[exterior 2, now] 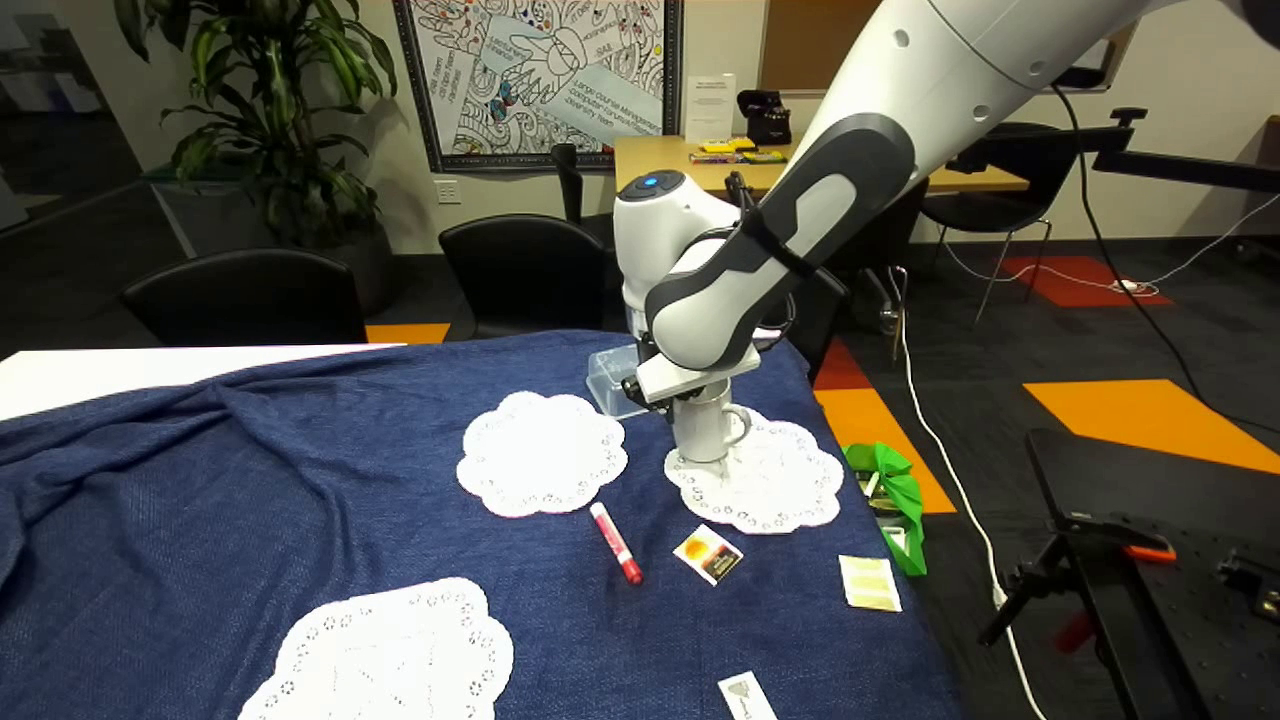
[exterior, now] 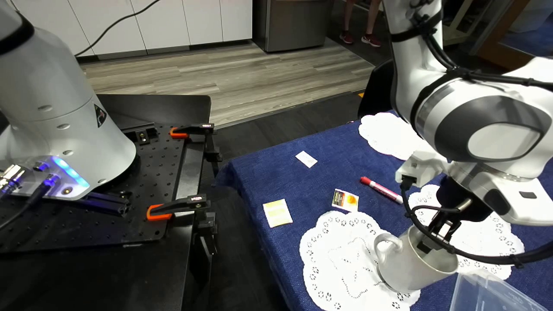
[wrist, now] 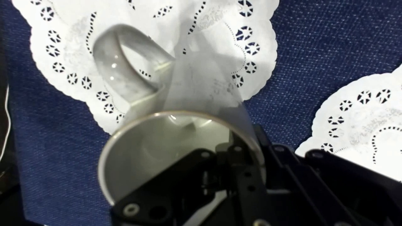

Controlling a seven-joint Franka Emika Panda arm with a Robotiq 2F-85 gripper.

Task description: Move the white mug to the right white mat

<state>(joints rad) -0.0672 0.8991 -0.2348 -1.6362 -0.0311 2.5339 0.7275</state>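
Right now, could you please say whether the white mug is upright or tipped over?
Roughly upright: in an exterior view the white mug has near-vertical walls, and the wrist view looks down into it.

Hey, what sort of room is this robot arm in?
Probably an office or lab common area, judging by the black chairs, framed wall drawing and white cabinets.

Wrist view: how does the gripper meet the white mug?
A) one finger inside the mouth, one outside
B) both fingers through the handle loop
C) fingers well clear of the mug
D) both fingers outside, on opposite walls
A: the gripper straddles the wall of the white mug, one finger down in the mouth and one along the outside, with the handle free.
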